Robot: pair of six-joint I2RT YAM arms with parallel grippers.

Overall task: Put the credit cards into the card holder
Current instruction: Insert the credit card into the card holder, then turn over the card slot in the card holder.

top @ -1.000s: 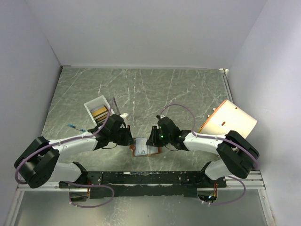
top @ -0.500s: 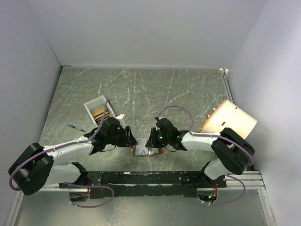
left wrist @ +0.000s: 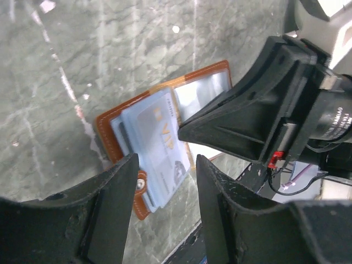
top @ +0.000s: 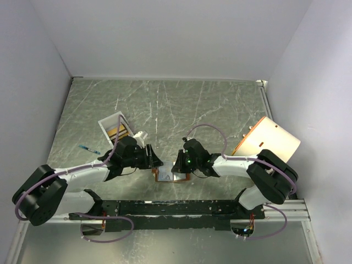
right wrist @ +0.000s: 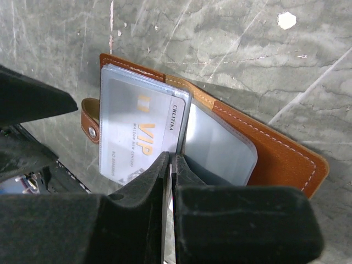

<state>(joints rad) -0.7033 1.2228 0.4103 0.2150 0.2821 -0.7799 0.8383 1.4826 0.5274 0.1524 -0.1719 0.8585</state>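
1. Lying open on the counter (top: 192, 104), close to its near edge, the card holder (top: 171, 176) sits between the two arms' tips. From the top view it is partly covered by them.
2. A pale VIP card (left wrist: 159, 137) sits inside a clear sleeve on the holder's left half. Glare and the plastic wash out its small print, and more sleeves are stacked under it. I cannot tell what they hold.
3. The left end effector (left wrist: 165, 165) is released, its fingers part open above the holder with nothing between them. Its fingers leave in view the holder's lower corner beside the snap tab (left wrist: 142, 190).
4. The right end effector (right wrist: 170, 162) is clenched. Its fingers are pressed together with only a thin slit between them, at the sleeve's lower edge. Whether a leaf of plastic is nipped there cannot be made out.
5. Its dark body blocks the holder's right half in the left wrist view.
6. More credit cards (top: 116, 132), gold edges showing, stand in a white tray (top: 110, 122) well to the left. Their count is unreadable.
7. A cream box (top: 267, 144) lies to the right, partly behind the right arm.
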